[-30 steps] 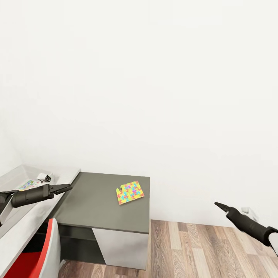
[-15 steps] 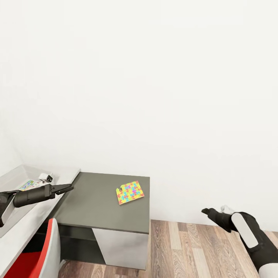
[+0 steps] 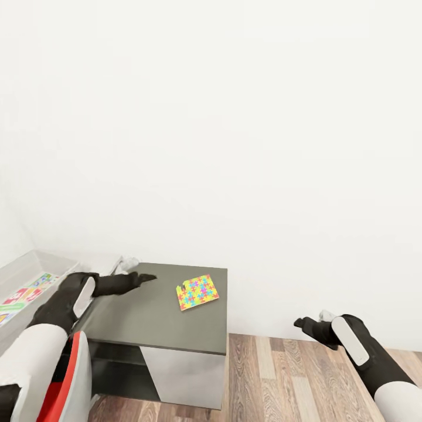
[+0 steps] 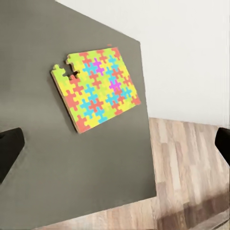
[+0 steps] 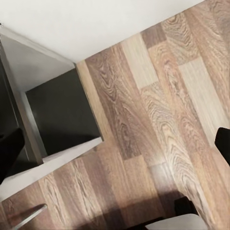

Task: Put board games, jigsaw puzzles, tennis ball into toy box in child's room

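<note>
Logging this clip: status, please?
Left tool open, empty, over dark desk, aimed at jigsaw puzzle. Right tool open, empty, above floor. Path to the puzzle looks clear.

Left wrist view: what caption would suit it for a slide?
Colourful jigsaw puzzle lying flat near the corner of a dark grey cabinet top, wood floor beyond.

The left arm reaches forward from the lower left of the head view, its white forearm and black wrist leading to the left gripper, which hangs over the left edge of the dark cabinet top; its two dark fingertips sit wide apart. The right arm comes in from the lower right, bent, with the right gripper pointing left above the wood floor, fingertips likewise spread wide.
</note>
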`<state>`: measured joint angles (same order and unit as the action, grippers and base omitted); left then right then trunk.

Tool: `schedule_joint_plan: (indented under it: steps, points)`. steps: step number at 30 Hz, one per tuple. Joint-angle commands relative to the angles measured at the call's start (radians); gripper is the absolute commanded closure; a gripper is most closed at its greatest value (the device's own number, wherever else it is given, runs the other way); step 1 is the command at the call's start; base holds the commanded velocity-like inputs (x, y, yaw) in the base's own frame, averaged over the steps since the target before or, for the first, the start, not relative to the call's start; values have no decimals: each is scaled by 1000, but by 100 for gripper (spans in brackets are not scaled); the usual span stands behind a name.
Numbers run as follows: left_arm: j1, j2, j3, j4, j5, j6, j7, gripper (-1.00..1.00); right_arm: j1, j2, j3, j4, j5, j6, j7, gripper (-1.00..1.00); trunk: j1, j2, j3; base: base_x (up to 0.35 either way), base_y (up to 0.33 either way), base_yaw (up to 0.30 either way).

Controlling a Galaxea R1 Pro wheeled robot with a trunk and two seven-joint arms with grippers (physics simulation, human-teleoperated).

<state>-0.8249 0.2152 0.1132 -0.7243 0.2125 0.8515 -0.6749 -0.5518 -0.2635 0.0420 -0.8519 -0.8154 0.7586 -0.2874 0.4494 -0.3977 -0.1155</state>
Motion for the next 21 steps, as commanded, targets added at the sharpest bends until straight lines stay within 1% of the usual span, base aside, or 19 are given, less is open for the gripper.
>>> schedule_joint_plan:
  steps: [1, 2, 3, 4, 5, 6, 8, 13, 17, 21]
  points:
    - [-15, -20, 2, -1, -4, 11, 51, -100, -1, -1, 5, -1, -11, 1, -9, -100, 1, -2, -2, 0, 0, 0]
    - [-40, -57, 1, -2, -4, 21, 145, -100, -1, -1, 7, -3, -11, 2, -8, -100, 1, -2, -2, 0, 0, 0]
    - [-52, -76, 1, -2, -4, 25, 189, -100, -2, -1, 7, -4, -11, 2, -7, -100, 1, -2, -2, 0, 0, 0]
    - [-73, -112, 0, -2, -4, 32, 268, -100, -2, -1, 8, -6, -11, 2, -6, -100, 1, -2, -2, 0, 0, 0]
    - [-86, -142, -1, -2, -5, 41, 332, -100, -2, -2, 9, -7, -11, 2, -5, -100, 1, -2, -2, 0, 0, 0]
    - [-95, -166, -2, -2, -5, 53, 376, -100, -2, -4, 9, -8, -11, 2, -5, -100, 1, -2, -2, 0, 0, 0]
    - [-103, -186, -4, -1, -5, 65, 416, -100, -2, -7, 10, -9, -11, 3, -5, -100, 1, -2, -2, 0, 0, -12]
    - [-109, -200, -17, -1, -5, 74, 447, -100, -2, -12, 10, -10, -11, 4, -4, -100, 1, -2, -3, 0, 0, -114]
    - [-110, -202, -43, -1, -6, 73, 456, -100, -2, -13, 10, -10, -11, 5, -4, -100, 1, -2, -5, 6, 0, -202]
    - [-111, -204, -66, -1, -7, 72, 460, -100, -2, -12, 10, -10, -11, 4, -4, -100, 1, -2, -7, 159, 0, -184]
